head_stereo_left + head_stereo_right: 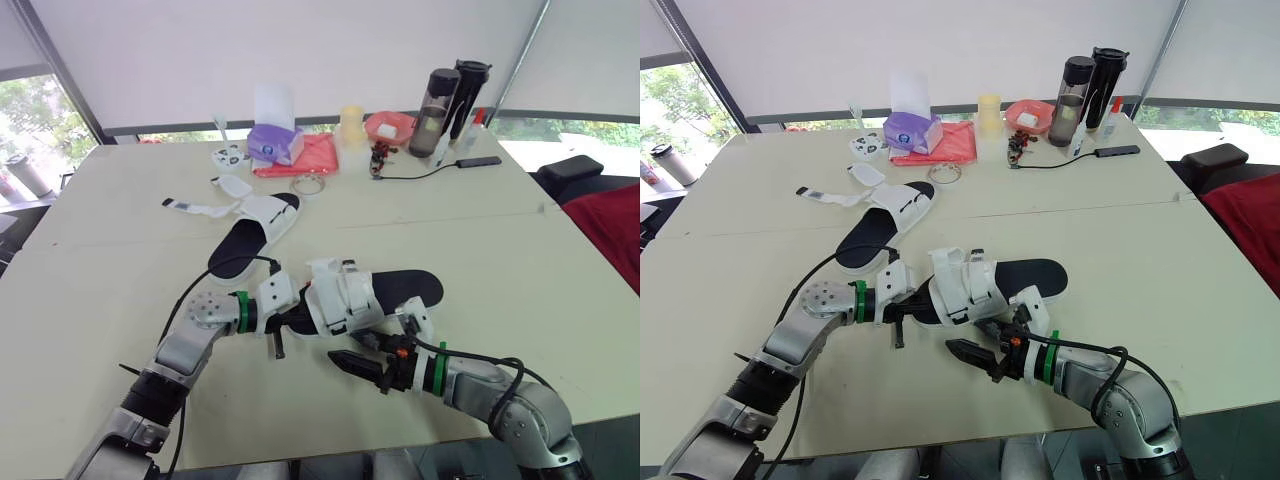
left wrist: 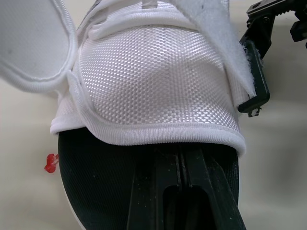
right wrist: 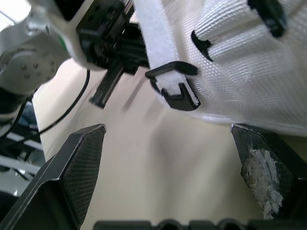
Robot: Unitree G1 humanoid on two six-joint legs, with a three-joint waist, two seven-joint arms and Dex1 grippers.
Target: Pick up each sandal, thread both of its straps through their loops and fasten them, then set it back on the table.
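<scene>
My left gripper (image 2: 182, 167) is shut inside the near sandal (image 1: 345, 295), under its white upper, and my right gripper (image 3: 168, 132) is spread beside its strap loop (image 3: 173, 91). I judge the fastening unfinished, and the far sandal (image 1: 255, 225) lies unstrapped on the table (image 1: 520, 250)

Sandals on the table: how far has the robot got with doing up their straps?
Nothing looks finished yet. In hand: the left gripper is shut inside the near sandal, above its black sole, one white strap sits in its black loop, and the right gripper is open beside it. Left: fastening this sandal, then the far sandal, which lies with its straps spread open.
</scene>
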